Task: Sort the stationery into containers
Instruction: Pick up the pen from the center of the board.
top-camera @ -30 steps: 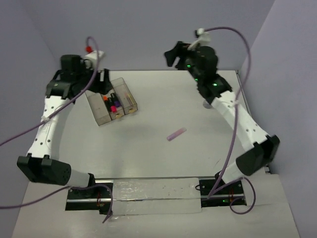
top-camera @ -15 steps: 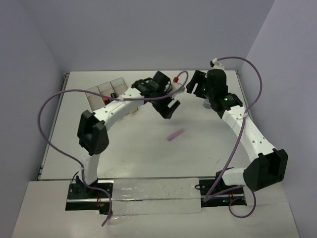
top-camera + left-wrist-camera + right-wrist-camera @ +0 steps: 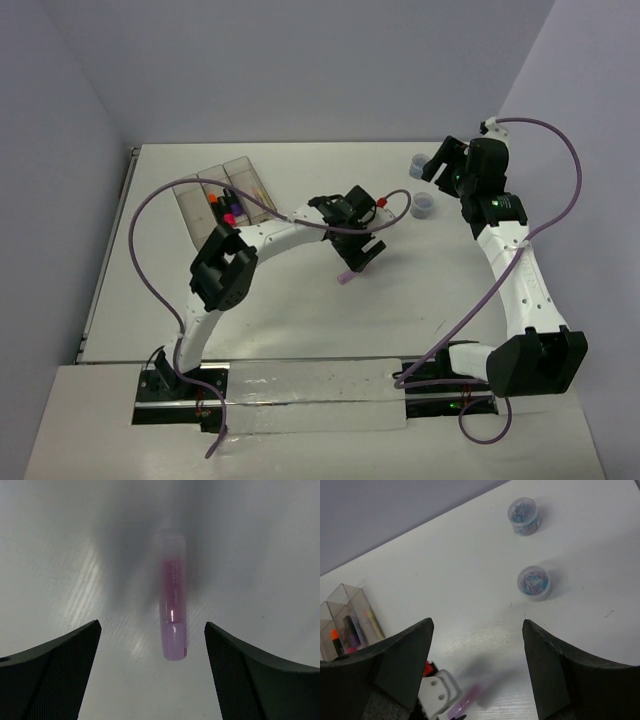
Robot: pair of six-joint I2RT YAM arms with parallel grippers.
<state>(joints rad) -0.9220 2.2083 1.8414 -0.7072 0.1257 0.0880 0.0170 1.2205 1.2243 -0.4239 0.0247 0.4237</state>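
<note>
A lilac marker [image 3: 172,605] lies flat on the white table, pointing away between my left gripper's [image 3: 151,627] open fingers, which touch nothing. From above, the left gripper [image 3: 362,253] hangs over the marker [image 3: 346,276] at mid-table. The three joined clear bins [image 3: 243,172] stand at the back left; the middle one holds orange, purple and pink markers [image 3: 222,208], the right one a yellow stick [image 3: 259,190]. My right gripper [image 3: 433,166] is open and empty at the back right, above two small round tubs of paper clips [image 3: 534,582] [image 3: 524,516].
The right wrist view also catches the bins [image 3: 342,600] at its left edge and the lilac marker [image 3: 467,701] beside the left wrist's white housing [image 3: 437,690]. A cable loops from the left arm [image 3: 160,200] over the table's left side.
The left arm swung from the bins to mid-table and dropped over the lilac marker, its jaws widening. The right arm drew back toward the right rear corner.
</note>
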